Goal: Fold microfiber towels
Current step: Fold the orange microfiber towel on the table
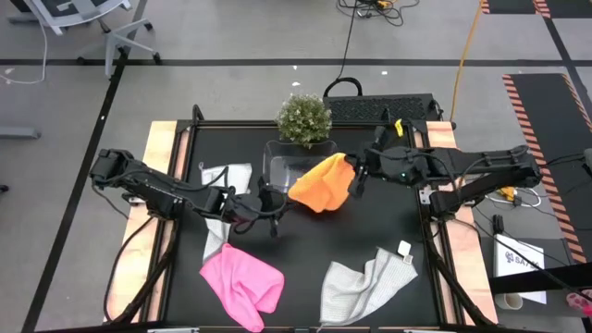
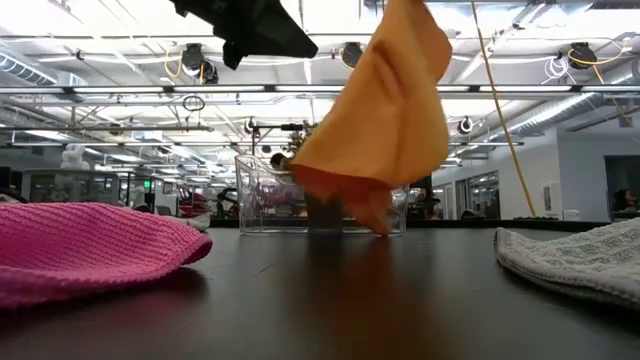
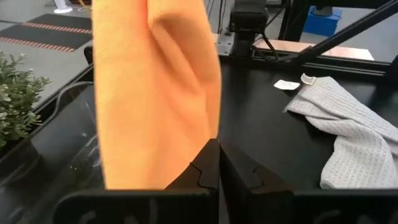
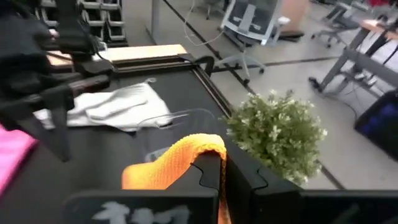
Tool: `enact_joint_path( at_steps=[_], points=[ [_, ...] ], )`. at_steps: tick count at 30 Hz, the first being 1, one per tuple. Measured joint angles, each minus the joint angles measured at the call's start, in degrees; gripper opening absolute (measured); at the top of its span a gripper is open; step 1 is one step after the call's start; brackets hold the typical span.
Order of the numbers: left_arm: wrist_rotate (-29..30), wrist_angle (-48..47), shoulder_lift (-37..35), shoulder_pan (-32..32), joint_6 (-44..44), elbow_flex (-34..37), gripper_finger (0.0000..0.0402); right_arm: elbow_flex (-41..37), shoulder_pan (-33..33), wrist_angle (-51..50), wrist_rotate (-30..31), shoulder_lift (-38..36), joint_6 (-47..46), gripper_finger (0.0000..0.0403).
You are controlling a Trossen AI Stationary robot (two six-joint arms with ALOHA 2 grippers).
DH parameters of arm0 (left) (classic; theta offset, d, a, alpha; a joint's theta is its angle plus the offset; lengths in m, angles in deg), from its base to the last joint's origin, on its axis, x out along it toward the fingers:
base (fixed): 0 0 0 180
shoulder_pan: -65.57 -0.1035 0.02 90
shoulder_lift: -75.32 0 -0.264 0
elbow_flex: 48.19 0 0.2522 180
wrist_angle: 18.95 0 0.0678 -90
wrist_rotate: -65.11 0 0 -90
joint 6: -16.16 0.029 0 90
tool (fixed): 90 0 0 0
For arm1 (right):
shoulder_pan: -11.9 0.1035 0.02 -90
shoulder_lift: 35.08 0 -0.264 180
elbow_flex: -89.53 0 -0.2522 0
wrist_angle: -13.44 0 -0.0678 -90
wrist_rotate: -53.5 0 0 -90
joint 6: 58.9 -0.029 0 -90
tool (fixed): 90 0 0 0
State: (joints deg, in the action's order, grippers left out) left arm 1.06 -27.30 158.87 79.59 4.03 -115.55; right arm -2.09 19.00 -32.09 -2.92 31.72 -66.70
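My right gripper point(image 1: 354, 178) is raised above the table's middle and shut on the orange-yellow towel point(image 1: 320, 183), which hangs below it in front of the clear tub point(image 2: 268, 200). My left gripper point(image 1: 271, 207) is shut with nothing between its fingers. It stands close to the towel's left side, and the cloth point(image 3: 155, 93) hangs just beyond its fingertips. The pink towel point(image 1: 242, 282) lies crumpled at the near left. One grey towel point(image 1: 365, 282) lies crumpled at the near right, and another point(image 1: 225, 178) lies at the far left. My right gripper pinches the orange-yellow towel at a bunched upper fold point(image 4: 198, 148) between its two fingers. The fingers come from the table's right, slanting a little downward. The cloth hangs slack below them, and its lower end point(image 2: 372, 215) is clear of the table.
A small potted plant point(image 1: 304, 118) stands behind the clear tub at the table's far edge. A small white tag point(image 3: 287, 84) lies by the near-right grey towel. The black table point(image 1: 305, 259) shows bare between the pink and grey towels.
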Motion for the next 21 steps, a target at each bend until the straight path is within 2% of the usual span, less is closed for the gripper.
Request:
enact_joint_path(
  at_steps=[2, 3, 6, 7, 8, 9, 12, 13, 16, 18, 21],
  points=[
    [0.0, -0.25, 0.0, 0.0, 0.16, 0.0, 0.0016, 1.0, 2.17, -1.96, -1.43, -0.08, -3.97, 0.0],
    [0.0, -0.61, 0.0, 0.0, 0.47, 0.0, 0.0018, 1.09, 3.27, -2.04, -4.72, -0.1, -5.38, 0.0],
    [0.0, -1.92, 0.0, 0.0, 1.7, 0.0, 0.0018, 1.08, 6.1, 1.87, -22.29, 0.1, -10.07, 0.0],
    [0.01, -2.4, 0.0, -0.1, 2.0, 0.0, 0.0018, 1.08, 7.29, 4.33, -26.18, 0.1, -10.78, 0.0],
    [0.0, -2.98, 0.0, -0.28, 2.31, 0.0, 0.0018, 1.08, 8.43, 6.43, -27.48, 0.16, -10.49, 0.0],
    [0.0, -3.7, 0.0, -0.43, 2.65, 0.0, 0.0019, 1.12, 9.33, 8.21, -26.33, 0.33, -9.45, 0.0],
    [-0.35, -4.5, 0.0, -0.94, 3.84, 0.02, 0.0019, 1.15, 10.48, 8.53, -16.65, 0.49, -8.03, 0.0],
    [-0.44, -4.4, 0.0, -0.98, 4.16, 0.02, 0.0019, 1.07, 10.42, 8.82, -15.86, 0.59, -8.72, 0.0],
    [-0.47, -4.48, 0.0, -0.98, 4.37, 0.02, 0.0019, 1.13, 10.15, 11.26, -21.3, 1.29, -10.11, 0.0],
    [-0.48, -4.93, 0.0, -0.98, 4.34, 0.02, 0.0019, 1.16, 10.45, 6.43, -20.56, 1.27, -13.6, 0.0],
    [-0.54, -5.81, 0.0, -0.75, 3.94, 0.02, 0.0019, 1.12, 10.03, -6.23, -14.0, 1.08, -24.22, 0.0]
  ],
)
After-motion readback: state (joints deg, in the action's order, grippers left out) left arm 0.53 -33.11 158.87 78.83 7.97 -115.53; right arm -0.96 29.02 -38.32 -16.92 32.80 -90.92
